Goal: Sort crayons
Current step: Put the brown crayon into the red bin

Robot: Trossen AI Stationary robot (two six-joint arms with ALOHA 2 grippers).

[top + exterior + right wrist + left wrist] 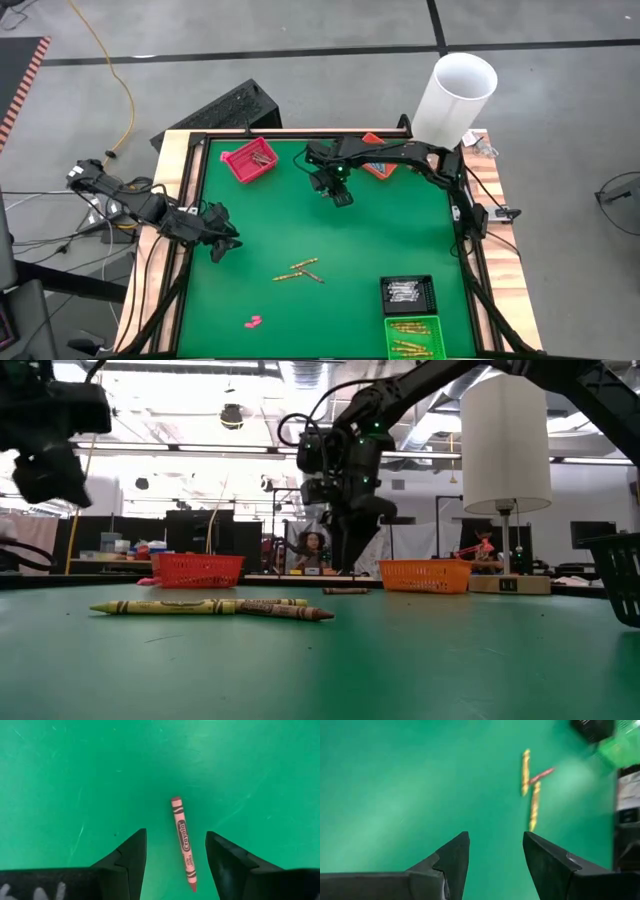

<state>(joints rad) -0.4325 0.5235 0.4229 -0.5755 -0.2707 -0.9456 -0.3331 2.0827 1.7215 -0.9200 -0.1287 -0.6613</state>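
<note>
Red crayon (183, 841) under spread, empty right gripper (175, 865) (left gripper (495, 865) likewise agape, empty).

Yellow and red crayons (300, 270) flat mid-mat, red crayon (184, 842) apart

We see two matte black jointed arms with dark cables running along their links. Each gripper, left gripper (495, 857) and right gripper (175, 855), has two wedge-shaped black fingers with angular tips. A small green light glows on the right wrist.

We see lots of bare green table (400, 240) in the middle. Three crayons (300, 271) lie there. Trays (409, 294) block the near right corner.
</note>
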